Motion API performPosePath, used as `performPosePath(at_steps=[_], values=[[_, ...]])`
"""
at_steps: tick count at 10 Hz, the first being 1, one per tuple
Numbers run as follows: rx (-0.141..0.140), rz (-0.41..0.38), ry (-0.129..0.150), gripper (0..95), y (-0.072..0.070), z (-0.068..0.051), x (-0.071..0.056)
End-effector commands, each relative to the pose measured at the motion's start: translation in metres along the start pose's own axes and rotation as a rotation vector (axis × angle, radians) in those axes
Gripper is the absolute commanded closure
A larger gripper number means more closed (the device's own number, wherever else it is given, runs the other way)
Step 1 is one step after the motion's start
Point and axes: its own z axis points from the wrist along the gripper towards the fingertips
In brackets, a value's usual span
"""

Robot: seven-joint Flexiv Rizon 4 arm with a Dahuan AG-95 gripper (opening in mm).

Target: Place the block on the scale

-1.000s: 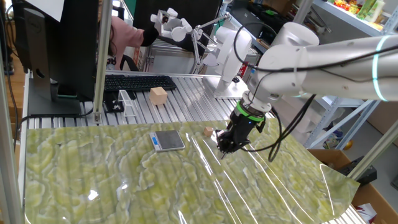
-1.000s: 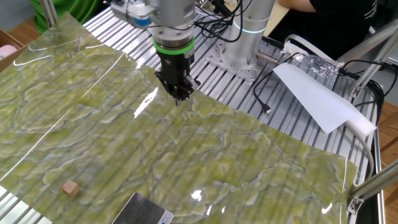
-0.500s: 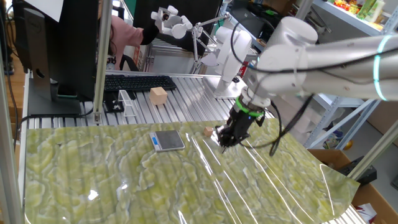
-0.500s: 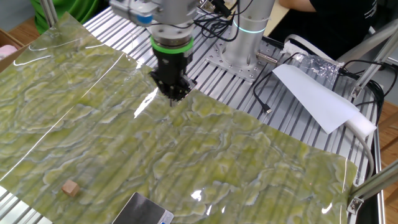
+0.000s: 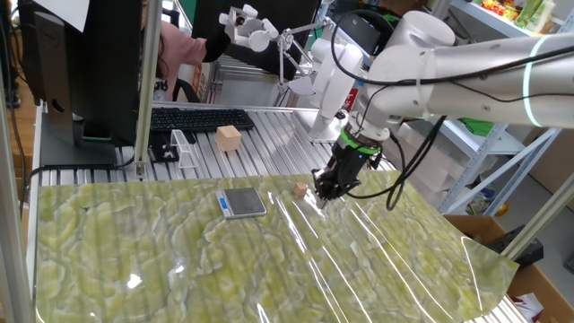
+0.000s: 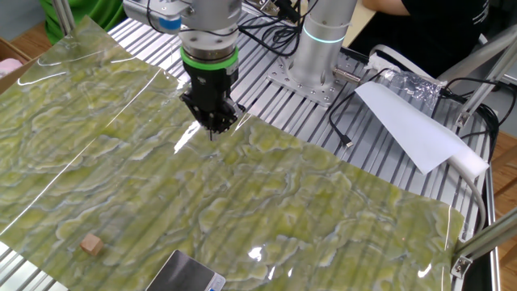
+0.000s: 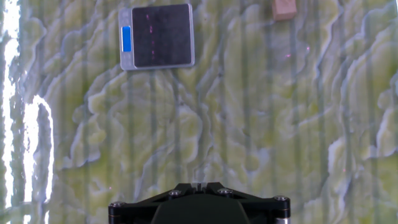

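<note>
Table cover: glossy green-and-yellow marbled plastic sheet (image 5: 161,269) with bright glare streaks.
Table top: ribbed silver aluminium slatted bench (image 5: 269,144) showing past the sheet's edge.
Desk items: black computer keyboard (image 5: 202,118), a larger pale wooden block (image 5: 229,137) near it.
Screen: dark monitor (image 5: 85,54) at the far edge.
Paper: white sheet (image 6: 408,121) lying on the slats, black cables (image 6: 347,121) beside it.
Shelving: metal rack (image 5: 502,27) with coloured items.
</note>
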Motion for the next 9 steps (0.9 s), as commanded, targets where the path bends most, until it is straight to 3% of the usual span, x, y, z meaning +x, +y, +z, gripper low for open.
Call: performPosePath(at_steps=[1,9], values=[[0.001,0.0,-0.001,95.0,-0.001,0.001,-0.004],[0.013,-0.039,0.009,95.0,-0.013,0.004,-0.045]])
